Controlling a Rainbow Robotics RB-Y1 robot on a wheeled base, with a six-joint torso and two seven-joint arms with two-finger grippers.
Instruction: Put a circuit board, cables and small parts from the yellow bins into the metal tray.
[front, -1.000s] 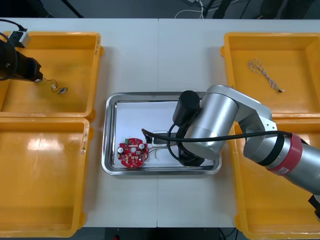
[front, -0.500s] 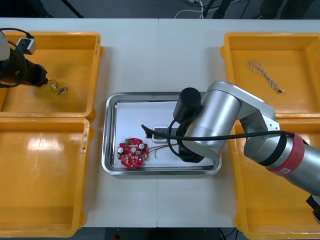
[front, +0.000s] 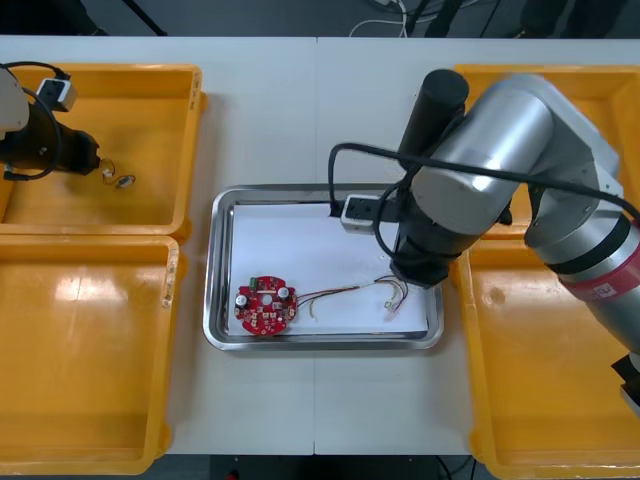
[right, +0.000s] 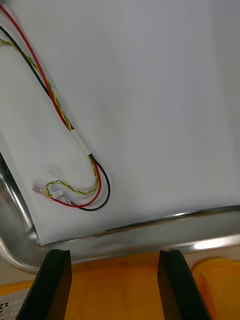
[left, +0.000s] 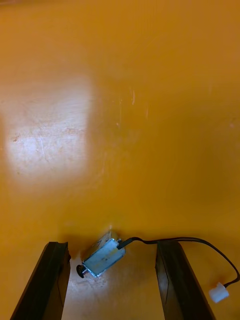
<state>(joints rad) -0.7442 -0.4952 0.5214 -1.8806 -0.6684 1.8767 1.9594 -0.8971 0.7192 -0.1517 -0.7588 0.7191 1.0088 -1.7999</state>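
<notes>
1. The small metal part (left: 102, 256) lies on the floor of the far left yellow bin (front: 150, 110). It sits between the fingers of the left end effector (left: 112, 250), which is released, one finger standing off each side of the part.
2. The part looks light, rigid and very small. Its thin black lead (left: 190, 244) ends in a white plug (left: 218, 292) and should be limp, trailing behind when the part is lifted.
3. The metal body is the best place to grip, across its flat sides, not the lead. The smooth bin floor may let it skid as the fingers close.
4. The right end effector (right: 115, 257) is released and carries nothing. It hangs above the rim of the metal tray (right: 150, 232), on the side next to the right bins.
5. The tray holds a round red circuit board (front: 265, 305). A red and yellow cable (front: 350, 293) runs from just beside the board toward the tray's right end.
</notes>
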